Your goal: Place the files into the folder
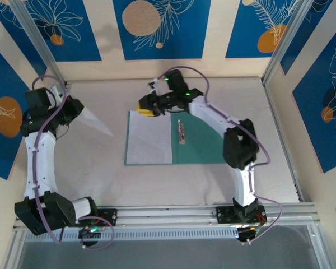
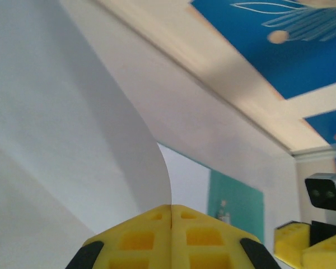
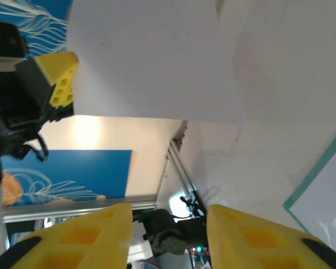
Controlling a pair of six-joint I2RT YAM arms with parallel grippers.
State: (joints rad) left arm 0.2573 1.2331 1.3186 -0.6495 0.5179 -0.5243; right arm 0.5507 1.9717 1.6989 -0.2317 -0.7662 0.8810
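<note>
The teal folder [image 1: 201, 143] lies open in the middle of the table, with a small metal clip [image 1: 182, 132] at its hinge. One white file [image 1: 149, 139] lies flat on its left leaf. My left gripper [image 1: 76, 111] is raised at the far left, shut on the edge of the second file [image 1: 95, 121], which hangs curved from it. In the left wrist view the yellow fingertips [image 2: 171, 210] pinch that sheet [image 2: 73, 134], with the folder [image 2: 235, 202] beyond. My right gripper [image 1: 147, 108] hovers at the folder's far left corner, open [image 3: 168, 224] with nothing between its fingers.
Walls and aluminium posts close in the table on the left, back and right. A metal rail [image 1: 173, 214] runs along the near edge by the arm bases. Bare table lies between the held sheet and the folder.
</note>
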